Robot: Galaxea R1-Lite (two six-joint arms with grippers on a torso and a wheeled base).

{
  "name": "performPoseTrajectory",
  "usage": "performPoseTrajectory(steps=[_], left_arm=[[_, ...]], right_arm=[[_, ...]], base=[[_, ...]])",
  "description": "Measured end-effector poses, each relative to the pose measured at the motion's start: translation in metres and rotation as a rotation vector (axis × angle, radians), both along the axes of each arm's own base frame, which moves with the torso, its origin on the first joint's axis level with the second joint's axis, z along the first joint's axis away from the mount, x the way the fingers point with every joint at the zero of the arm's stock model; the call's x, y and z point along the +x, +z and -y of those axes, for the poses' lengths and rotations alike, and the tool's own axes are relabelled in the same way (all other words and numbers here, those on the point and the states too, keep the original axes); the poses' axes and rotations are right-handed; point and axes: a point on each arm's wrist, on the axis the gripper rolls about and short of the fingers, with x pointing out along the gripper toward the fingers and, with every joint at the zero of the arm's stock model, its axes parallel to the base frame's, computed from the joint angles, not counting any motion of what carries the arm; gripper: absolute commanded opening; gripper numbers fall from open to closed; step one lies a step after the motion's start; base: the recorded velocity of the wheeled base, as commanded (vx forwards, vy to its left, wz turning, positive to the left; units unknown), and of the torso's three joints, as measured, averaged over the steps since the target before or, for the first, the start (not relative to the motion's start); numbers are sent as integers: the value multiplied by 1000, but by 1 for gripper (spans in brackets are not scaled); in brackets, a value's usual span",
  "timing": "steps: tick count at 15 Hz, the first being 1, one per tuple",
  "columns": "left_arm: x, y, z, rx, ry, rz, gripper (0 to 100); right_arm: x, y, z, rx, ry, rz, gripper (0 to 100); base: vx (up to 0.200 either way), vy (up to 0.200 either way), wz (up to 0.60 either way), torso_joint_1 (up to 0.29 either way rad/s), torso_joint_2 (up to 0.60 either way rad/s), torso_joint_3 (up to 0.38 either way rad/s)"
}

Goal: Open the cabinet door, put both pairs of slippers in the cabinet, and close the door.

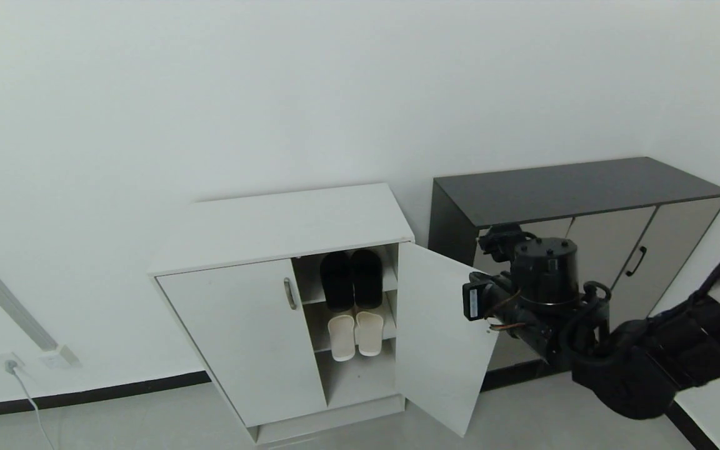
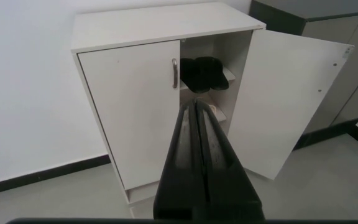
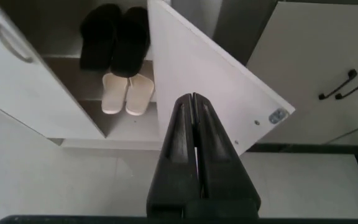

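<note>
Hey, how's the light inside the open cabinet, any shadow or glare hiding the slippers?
Head view: cabinet interior shaded, yet black slippers and white slippers stand out. Left wrist view: black slippers clear; left pincer covers most of the white slippers. Right wrist view: both pairs plainly lit, no glare.

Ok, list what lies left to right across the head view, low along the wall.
From the left: wall socket → closed white door → its handle → black slippers directly above white slippers → open door → dark cabinet.
</note>
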Motion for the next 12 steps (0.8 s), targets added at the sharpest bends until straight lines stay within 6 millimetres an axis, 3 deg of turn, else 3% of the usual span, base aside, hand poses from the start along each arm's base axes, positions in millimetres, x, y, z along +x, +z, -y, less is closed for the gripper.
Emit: performPoseTrajectory(steps=[6, 12], left_arm=[[0, 0, 0, 0, 1, 0, 0], [0, 0, 0, 1, 0, 0, 0]], right_arm=[[81, -9, 29, 5, -67, -71, 0], [119, -33, 44, -5, -130, -102, 0]], base=[[0, 0, 0, 0, 0, 0], [0, 0, 0, 0, 0, 0]])
